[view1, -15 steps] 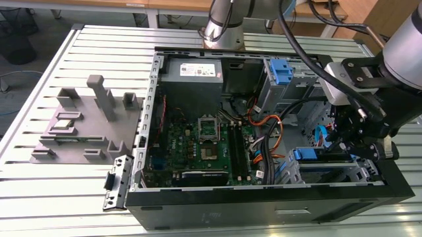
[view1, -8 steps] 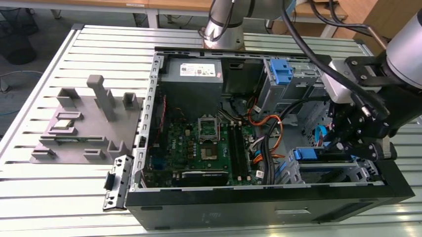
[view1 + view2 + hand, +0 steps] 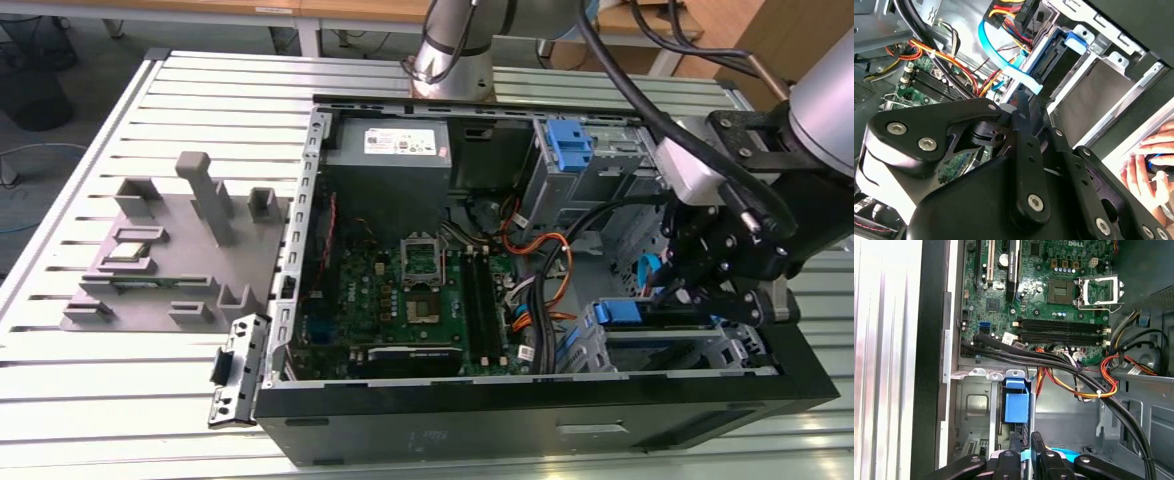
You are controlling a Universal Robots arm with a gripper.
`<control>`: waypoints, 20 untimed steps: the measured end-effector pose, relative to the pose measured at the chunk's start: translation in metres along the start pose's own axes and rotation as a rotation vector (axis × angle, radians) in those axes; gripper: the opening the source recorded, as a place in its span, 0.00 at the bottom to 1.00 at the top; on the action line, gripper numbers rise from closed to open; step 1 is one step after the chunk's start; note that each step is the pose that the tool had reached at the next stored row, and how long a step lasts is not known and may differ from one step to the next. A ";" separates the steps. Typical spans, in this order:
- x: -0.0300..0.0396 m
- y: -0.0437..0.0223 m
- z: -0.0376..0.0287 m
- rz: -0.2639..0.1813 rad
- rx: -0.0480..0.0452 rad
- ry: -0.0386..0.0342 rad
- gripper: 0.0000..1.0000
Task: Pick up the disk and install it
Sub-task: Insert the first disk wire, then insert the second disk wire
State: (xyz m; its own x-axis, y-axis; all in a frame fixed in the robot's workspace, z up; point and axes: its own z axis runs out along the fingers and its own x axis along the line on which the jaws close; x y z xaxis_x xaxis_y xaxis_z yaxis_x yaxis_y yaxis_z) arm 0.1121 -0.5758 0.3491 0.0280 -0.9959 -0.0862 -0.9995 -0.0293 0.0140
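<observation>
Case: the open tower case (image 3: 534, 400) lies on its side on the slatted table (image 3: 80, 400), so the drive bays face up where the arm can reach them.
Gripper: the gripper (image 3: 694, 295) hangs at the right of the exterior view, low inside the case over the lower drive cage (image 3: 707, 350). In the first wrist view its fingers (image 3: 1015, 450) stand at the bottom centre, close together with a narrow gap. Whether they pinch anything I cannot tell.
Disk: in the exterior view it appears as a dark slab with a blue rail end (image 3: 621, 312) in the lower cage, just below the gripper. It looks seated or nearly so, judging by how little stands proud. In the first wrist view its blue tab (image 3: 1016, 402) sits upright in the bay, just above the fingertips.
Cables: a light-blue ribbon (image 3: 1004, 60) and orange-yellow wires (image 3: 1094, 385) run beside the bay, likely kept loose for plugging into the drive.
Other bay: a second blue latch (image 3: 567, 145) sits in the upper cage, well apart from the gripper.
Fixture: a grey holder (image 3: 174, 250) stands on the table at the left of the exterior view.
Person: a hand (image 3: 1149, 170) rests outside the case at the right edge of the second wrist view.
</observation>
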 end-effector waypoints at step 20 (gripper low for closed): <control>0.0002 -0.0266 -0.0058 0.000 -0.0001 -0.0001 0.24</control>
State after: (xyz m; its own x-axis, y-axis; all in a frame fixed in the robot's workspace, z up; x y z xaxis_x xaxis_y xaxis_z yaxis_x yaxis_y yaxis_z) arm 0.1388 -0.5757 0.3545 0.0278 -0.9959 -0.0863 -0.9995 -0.0291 0.0141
